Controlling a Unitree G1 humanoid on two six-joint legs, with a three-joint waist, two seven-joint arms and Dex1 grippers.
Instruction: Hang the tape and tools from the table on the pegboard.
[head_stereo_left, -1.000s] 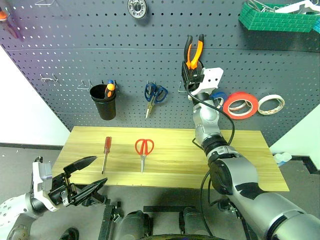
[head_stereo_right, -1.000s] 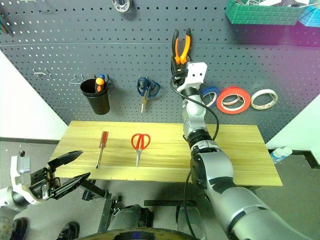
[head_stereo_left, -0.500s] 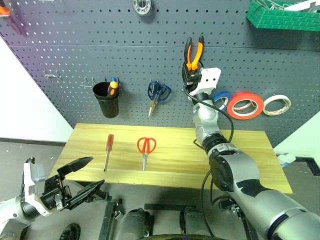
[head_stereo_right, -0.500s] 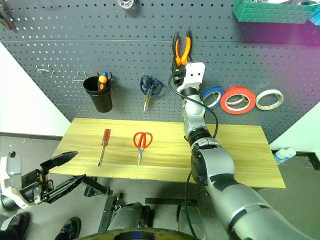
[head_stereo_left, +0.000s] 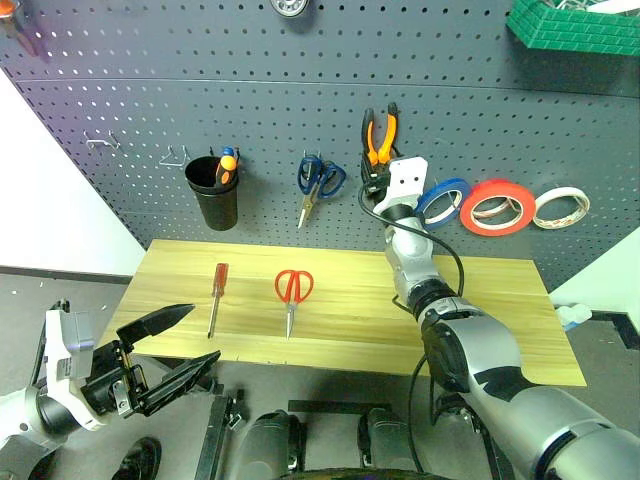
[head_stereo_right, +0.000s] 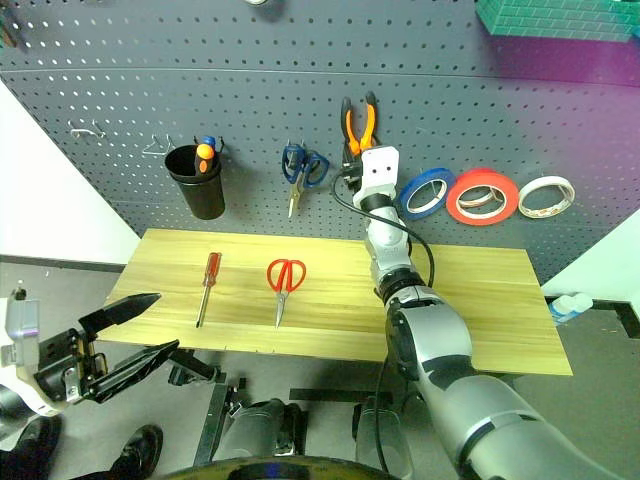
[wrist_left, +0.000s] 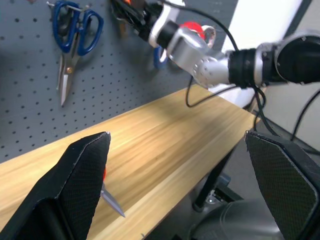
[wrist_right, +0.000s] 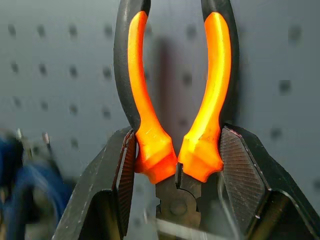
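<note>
The orange-and-black pliers (head_stereo_left: 380, 135) stand handles-up against the pegboard (head_stereo_left: 200, 90), with my right gripper (wrist_right: 177, 150) shut on them just below the handles. The red-handled screwdriver (head_stereo_left: 215, 298) and the red scissors (head_stereo_left: 292, 290) lie on the left half of the table (head_stereo_left: 480, 300). The red-orange tape (head_stereo_left: 496, 206) hangs on the board to the right of the pliers. My left gripper (head_stereo_left: 185, 345) is wide open and holds nothing, low in front of the table's near-left corner.
A black cup (head_stereo_left: 212, 190) holding a small tool, blue scissors (head_stereo_left: 320, 182), a blue roll (head_stereo_left: 443, 200) and a white roll (head_stereo_left: 560, 207) hang on the board. Bare hooks (head_stereo_left: 175, 155) sit left of the cup. A green bin (head_stereo_left: 575, 25) is mounted top right.
My right gripper has brought the pliers down along the pegboard, closer to the row of hanging rolls. The left gripper rose slightly and stayed open. The camera view shifted.
</note>
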